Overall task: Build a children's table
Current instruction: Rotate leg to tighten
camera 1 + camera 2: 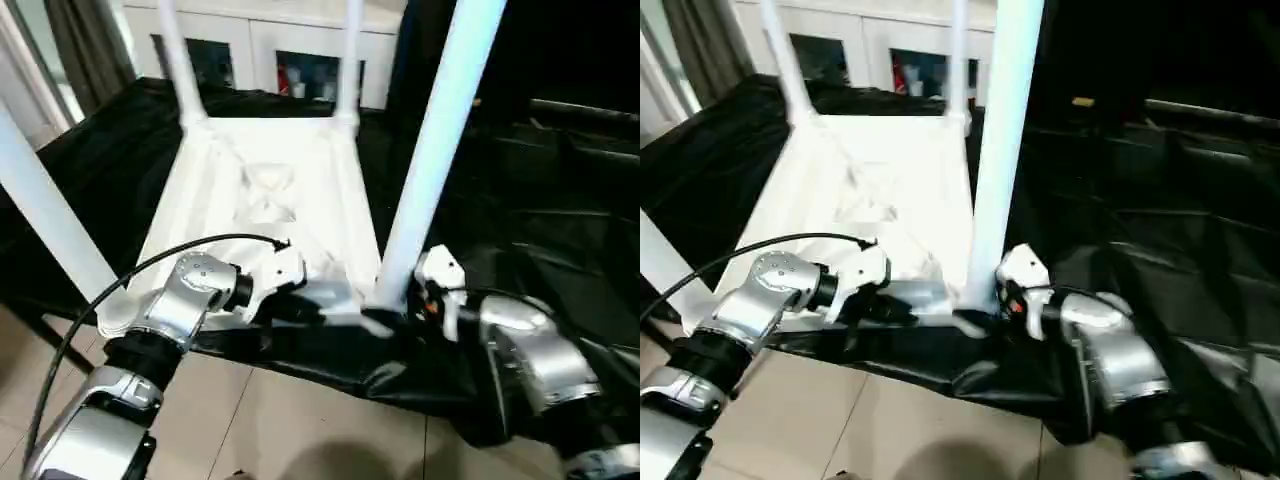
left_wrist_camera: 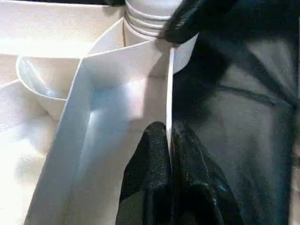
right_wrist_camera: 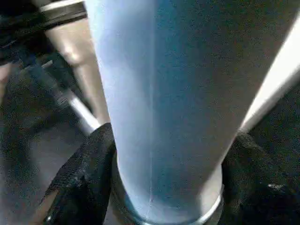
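The white table top (image 1: 270, 190) lies upside down on a black-covered surface, ribbed underside up. Four white legs stand in its corners: two far ones (image 1: 180, 60) (image 1: 350, 60), a near left leg (image 1: 45, 210) and a near right leg (image 1: 430, 130). My right gripper (image 1: 385, 320) is shut around the base of the near right leg (image 3: 159, 93), a black finger (image 3: 89, 168) on each side. My left gripper (image 2: 168, 140) is shut on the top's thin near rim (image 2: 169, 93), just beside that leg's threaded end (image 2: 145, 18) in its socket.
Black cloth (image 1: 520, 230) covers the work surface and drops off at the near edge to a tiled floor (image 1: 280, 420). A white cabinet with glass doors (image 1: 300, 60) stands behind. A black cable (image 1: 130, 270) arcs over my left forearm.
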